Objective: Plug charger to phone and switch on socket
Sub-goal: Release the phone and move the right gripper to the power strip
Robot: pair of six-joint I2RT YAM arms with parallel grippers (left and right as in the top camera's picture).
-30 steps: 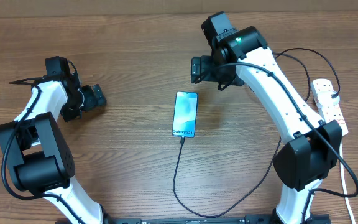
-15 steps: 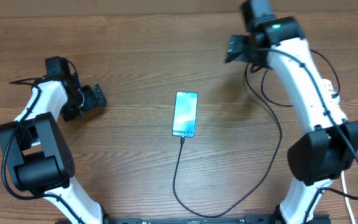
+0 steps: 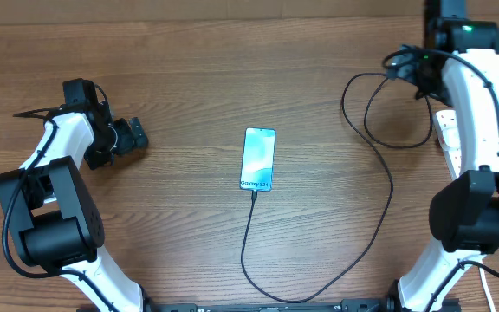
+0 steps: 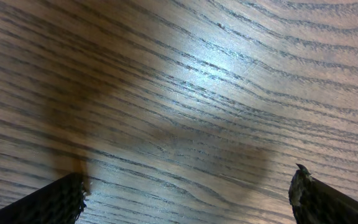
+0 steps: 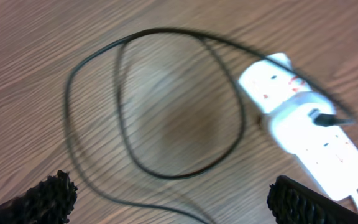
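The phone (image 3: 258,159) lies flat at the table's middle, screen light blue. The thin black charger (image 3: 379,208) cable meets the phone's near end, runs toward the front edge, then curves up right into loops (image 5: 166,106) beside the socket. The white socket (image 3: 446,128) lies at the right edge, partly hidden under my right arm; in the right wrist view the socket (image 5: 328,149) shows red marks. My right gripper (image 3: 399,68) (image 5: 179,202) hangs open above the cable loops, left of the socket, holding nothing. My left gripper (image 3: 132,134) (image 4: 188,199) stands open over bare wood at far left.
A white adapter (image 5: 294,115) with a black lead sits plugged in the socket's middle. The socket's white cord (image 3: 490,282) trails toward the front right corner. My right arm's column stands at the front right, the left arm's at the front left.
My right arm has swung from just beyond the phone to the far right, over the cable loops near the socket. The left arm, phone and cable have stayed put.
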